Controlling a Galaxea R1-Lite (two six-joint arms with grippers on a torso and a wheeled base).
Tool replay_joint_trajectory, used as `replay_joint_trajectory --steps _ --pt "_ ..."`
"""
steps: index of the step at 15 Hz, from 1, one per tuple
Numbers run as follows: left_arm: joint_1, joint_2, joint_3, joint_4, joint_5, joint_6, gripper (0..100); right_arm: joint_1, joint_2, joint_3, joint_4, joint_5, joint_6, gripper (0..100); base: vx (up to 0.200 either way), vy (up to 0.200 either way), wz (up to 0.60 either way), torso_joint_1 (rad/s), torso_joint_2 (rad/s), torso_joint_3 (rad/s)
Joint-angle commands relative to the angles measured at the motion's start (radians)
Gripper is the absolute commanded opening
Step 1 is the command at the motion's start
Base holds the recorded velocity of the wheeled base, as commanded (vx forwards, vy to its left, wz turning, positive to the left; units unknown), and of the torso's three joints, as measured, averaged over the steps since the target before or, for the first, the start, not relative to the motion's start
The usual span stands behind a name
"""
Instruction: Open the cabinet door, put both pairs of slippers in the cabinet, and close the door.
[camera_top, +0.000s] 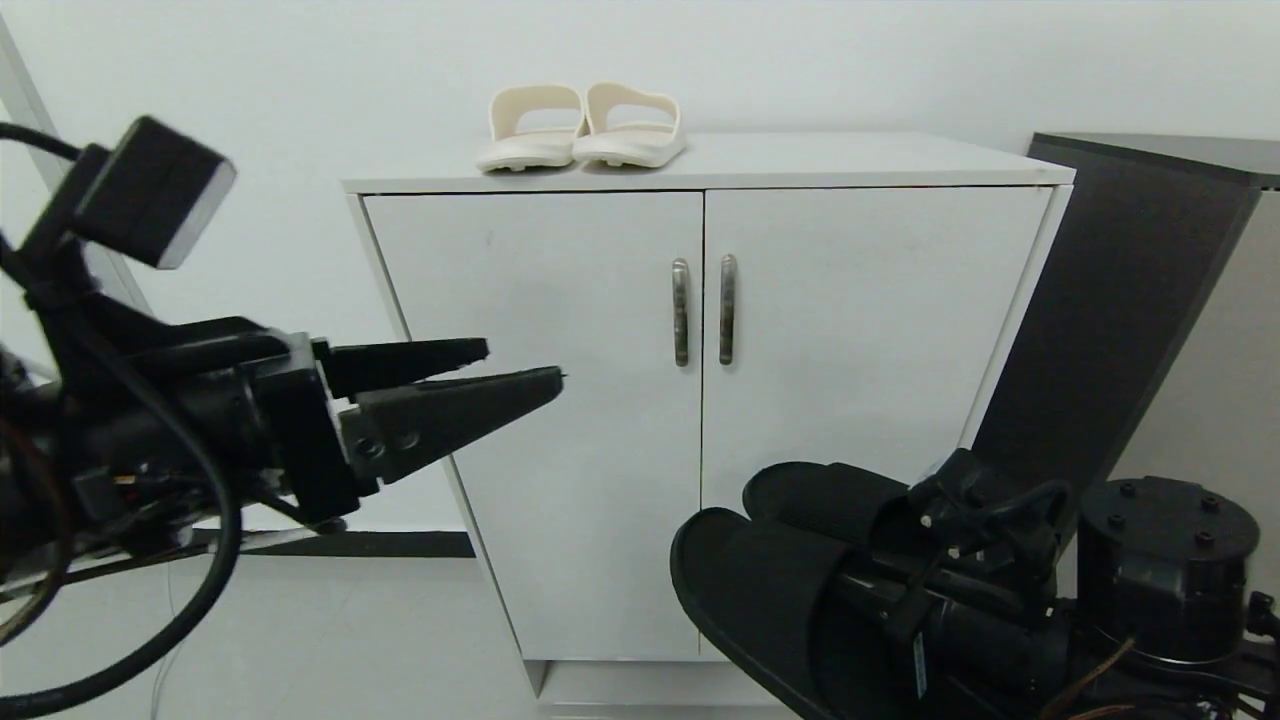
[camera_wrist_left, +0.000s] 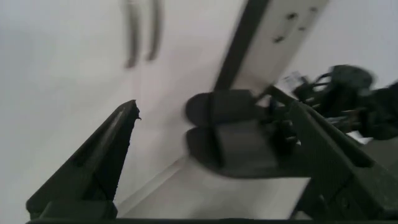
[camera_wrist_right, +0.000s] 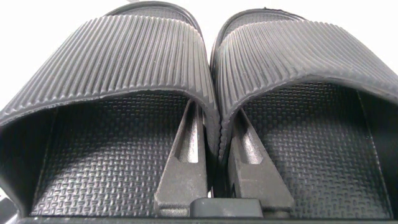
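White-walled corner: the cabinet has both doors shut, with cream slippers on its top. Black slippers hang low before it, pinched together by the right hand. The left hand, parted and empty, faces the left door, so opening looks next, and it must catch a handle.

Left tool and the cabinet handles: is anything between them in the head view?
Nothing. In the head view, only the bare face of the shut left door lies between the left tool and the handles.
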Motion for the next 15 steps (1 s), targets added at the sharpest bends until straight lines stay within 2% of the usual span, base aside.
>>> replay_joint_trajectory --steps 1,3,4,5,9,12,15 --pt "-0.053 0.138 -0.075 -0.024 0.0 -0.036 100 -0.001 0.002 0.004 0.0 0.0 0.001 0 0.0 0.0 0.0 0.0 0.0 0.0" --pt "-0.053 0.201 -0.092 -0.086 0.0 -0.049 100 0.001 0.002 0.004 0.0 0.0 -0.004 0 0.0 0.0 0.0 0.0 0.0 0.0" --pt "-0.055 0.213 -0.097 -0.112 -0.003 -0.074 100 0.001 0.002 0.004 0.0 0.0 -0.004 0 0.0 0.0 0.0 0.0 0.0 0.0" --pt "-0.061 0.225 -0.115 -0.116 -0.007 -0.085 100 0.001 0.004 0.006 -0.002 0.0 0.0 0 0.0 0.0 0.0 0.0 0.0 0.0" --pt "-0.073 0.328 -0.199 -0.115 -0.01 -0.089 100 -0.001 0.005 0.015 0.0 0.0 -0.002 0 0.0 0.0 0.0 0.0 0.0 0.0" --pt "-0.106 0.385 -0.245 -0.118 -0.029 -0.091 100 -0.003 0.002 0.029 -0.002 0.0 -0.002 0 0.0 0.0 0.0 0.0 0.0 0.0" --pt "-0.123 0.469 -0.368 -0.116 -0.032 -0.148 100 -0.003 0.007 0.029 0.0 0.001 -0.005 0 0.0 0.0 0.0 0.0 0.0 0.0"
